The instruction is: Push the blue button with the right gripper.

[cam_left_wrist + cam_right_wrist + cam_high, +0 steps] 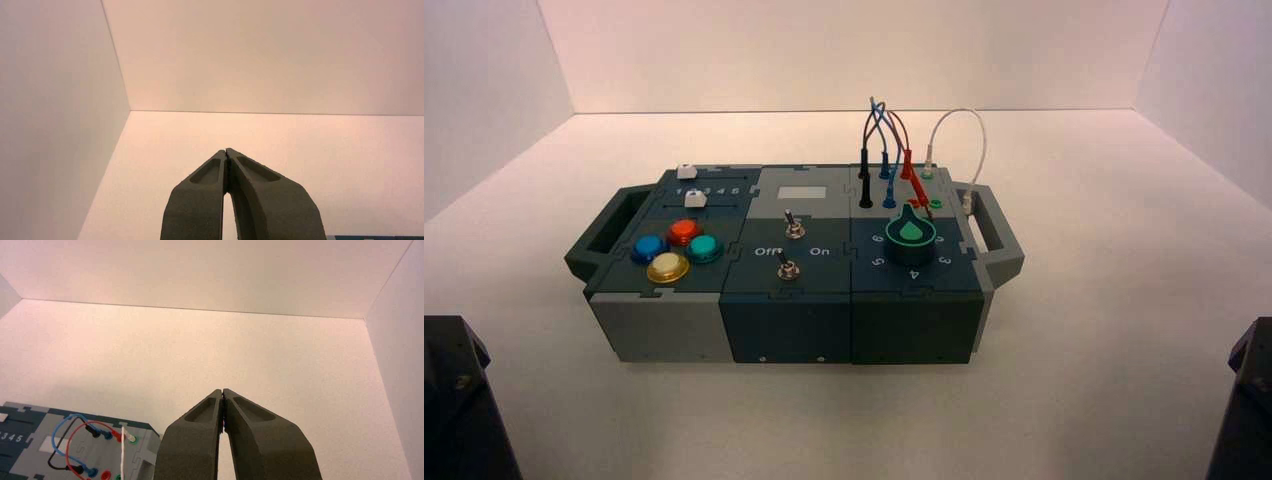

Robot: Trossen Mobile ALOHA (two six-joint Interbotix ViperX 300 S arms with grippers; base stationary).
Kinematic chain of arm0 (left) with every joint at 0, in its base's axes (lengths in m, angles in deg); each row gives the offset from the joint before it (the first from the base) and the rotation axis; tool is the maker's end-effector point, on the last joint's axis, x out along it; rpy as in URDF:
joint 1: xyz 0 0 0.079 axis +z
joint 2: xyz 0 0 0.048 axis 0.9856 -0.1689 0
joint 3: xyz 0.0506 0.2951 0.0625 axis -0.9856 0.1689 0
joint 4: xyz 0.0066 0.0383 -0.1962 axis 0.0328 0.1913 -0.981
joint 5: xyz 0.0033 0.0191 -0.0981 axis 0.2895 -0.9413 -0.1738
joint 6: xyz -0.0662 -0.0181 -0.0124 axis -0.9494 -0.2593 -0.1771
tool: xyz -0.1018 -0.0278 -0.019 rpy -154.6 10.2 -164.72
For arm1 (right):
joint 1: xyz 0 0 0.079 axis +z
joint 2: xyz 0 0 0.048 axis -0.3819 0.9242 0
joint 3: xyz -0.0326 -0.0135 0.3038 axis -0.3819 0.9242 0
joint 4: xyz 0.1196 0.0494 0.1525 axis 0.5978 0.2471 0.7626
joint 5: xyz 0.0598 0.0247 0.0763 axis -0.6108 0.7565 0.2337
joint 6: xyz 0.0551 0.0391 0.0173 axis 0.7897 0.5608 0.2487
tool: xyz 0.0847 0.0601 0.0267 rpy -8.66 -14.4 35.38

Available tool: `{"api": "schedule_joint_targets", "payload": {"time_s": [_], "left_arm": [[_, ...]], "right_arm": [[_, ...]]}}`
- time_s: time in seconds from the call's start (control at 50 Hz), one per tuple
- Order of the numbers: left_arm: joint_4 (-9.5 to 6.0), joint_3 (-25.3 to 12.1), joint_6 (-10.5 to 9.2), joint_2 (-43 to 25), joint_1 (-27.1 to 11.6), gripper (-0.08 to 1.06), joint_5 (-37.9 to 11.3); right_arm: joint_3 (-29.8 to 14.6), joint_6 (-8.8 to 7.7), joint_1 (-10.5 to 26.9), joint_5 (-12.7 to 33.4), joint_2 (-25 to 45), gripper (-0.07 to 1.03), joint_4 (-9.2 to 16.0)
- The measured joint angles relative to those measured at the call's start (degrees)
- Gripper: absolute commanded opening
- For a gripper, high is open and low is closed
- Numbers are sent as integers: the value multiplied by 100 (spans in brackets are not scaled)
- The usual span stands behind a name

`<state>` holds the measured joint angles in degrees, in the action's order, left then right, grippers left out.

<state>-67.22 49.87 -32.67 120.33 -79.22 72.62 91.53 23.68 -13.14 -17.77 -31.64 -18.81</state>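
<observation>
The blue button sits on the box's left part, leftmost of a cluster with a red-orange button, a teal button and a yellow button. My right gripper is shut and empty, parked at the right, far from the buttons; only the arm's dark body shows in the high view. My left gripper is shut and empty, parked at the left, with its arm at the lower left corner.
Two toggle switches stand in the box's middle part. A green-topped knob and plugged wires are on its right part, the wires also in the right wrist view. Two white sliders sit behind the buttons. White walls enclose the table.
</observation>
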Motion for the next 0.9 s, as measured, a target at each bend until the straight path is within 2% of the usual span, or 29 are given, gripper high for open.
{"api": "schedule_joint_targets", "payload": {"time_s": [0.34, 0.52, 0.74, 0.9], "left_arm": [[0, 0, 0, 9, 0, -3, 0], [0, 53, 0, 35, -70, -3, -44], [0, -88, 0, -141, -378, -3, -721], [0, -299, 0, -264, -492, -3, -1195]], "right_arm": [[0, 0, 18, 0, 149, -2, 0], [0, 0, 220, 0, 158, -2, 9], [0, 0, 606, 26, 185, -2, 9], [0, 0, 1020, 246, 193, -2, 9]]}}
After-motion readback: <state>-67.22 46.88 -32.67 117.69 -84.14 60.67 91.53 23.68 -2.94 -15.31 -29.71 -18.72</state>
